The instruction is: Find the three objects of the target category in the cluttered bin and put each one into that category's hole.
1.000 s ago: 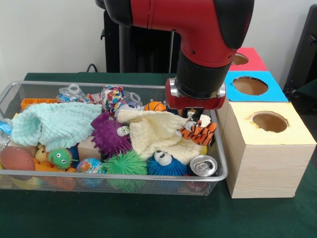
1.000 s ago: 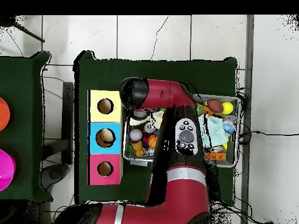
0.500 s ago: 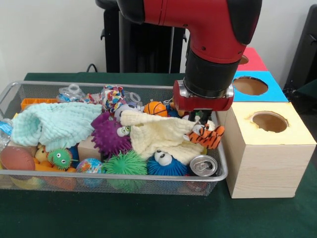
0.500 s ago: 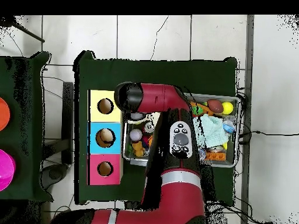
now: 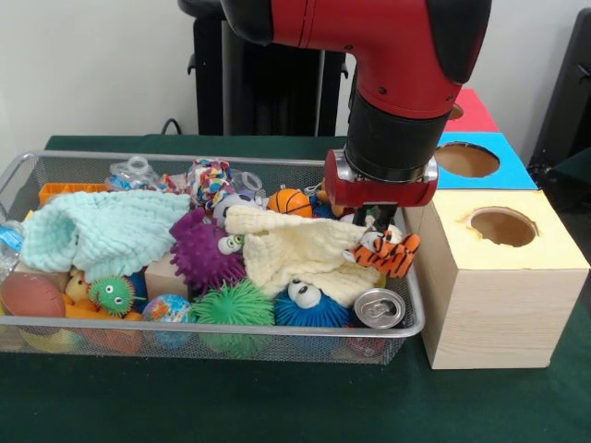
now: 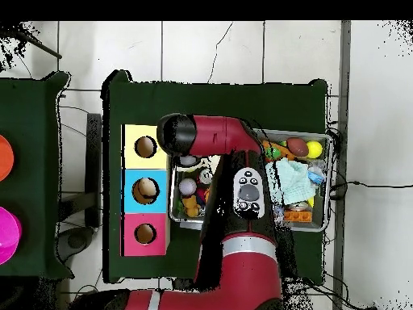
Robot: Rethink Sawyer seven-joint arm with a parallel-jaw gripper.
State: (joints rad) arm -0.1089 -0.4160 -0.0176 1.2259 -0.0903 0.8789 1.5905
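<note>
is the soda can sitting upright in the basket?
No. In the front view the soda can lies tipped in the basket, its top facing the camera.

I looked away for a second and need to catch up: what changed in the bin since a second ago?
The gripper moved toward the boxes at the same height, carrying the tiger toy along over the yellow cloth; a corner of the cloth shifted with it. In the last half second it barely moved. The green cloth, purple ball, can and yellow box stayed put.
</note>
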